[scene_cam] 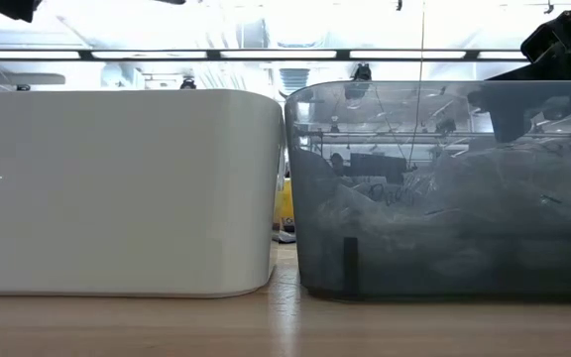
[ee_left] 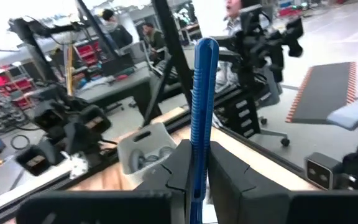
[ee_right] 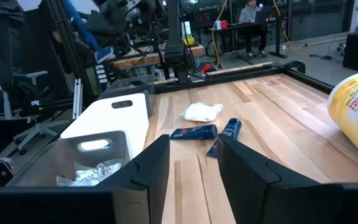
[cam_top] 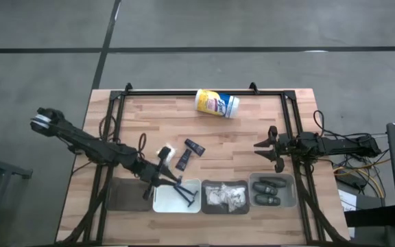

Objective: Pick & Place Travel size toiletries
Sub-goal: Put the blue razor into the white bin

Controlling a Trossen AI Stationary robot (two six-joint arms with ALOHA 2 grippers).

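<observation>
My left gripper (cam_top: 159,180) hovers at the far edge of the white bin (cam_top: 164,200) and is shut on a blue-handled razor (ee_left: 202,93). Another thin dark razor (cam_top: 186,197) lies in that bin. On the table beyond it lie a white crinkly packet (cam_top: 163,151) and two small black tubes (cam_top: 195,147) (cam_top: 183,160). The packet (ee_right: 201,112) and the tubes (ee_right: 193,132) (ee_right: 230,129) also show in the right wrist view. My right gripper (cam_top: 269,153) is open above the table, just past the pod bin (cam_top: 291,194), and touches nothing. My left gripper pinches the razor's blue handle (ee_left: 197,163) between its two fingers, and the handle runs on past the fingertips. The razor is lifted clear of the table. Which end of the handle the fingers have is hidden by the fingers themselves.
Four bins line the near edge: a dark one (cam_top: 122,195), the white one, a clear one of white packets (cam_top: 206,186) and a clear one of dark oval pods. A yellow-and-white canister (cam_top: 217,103) lies on its side near the far edge. Bare wood lies between.
</observation>
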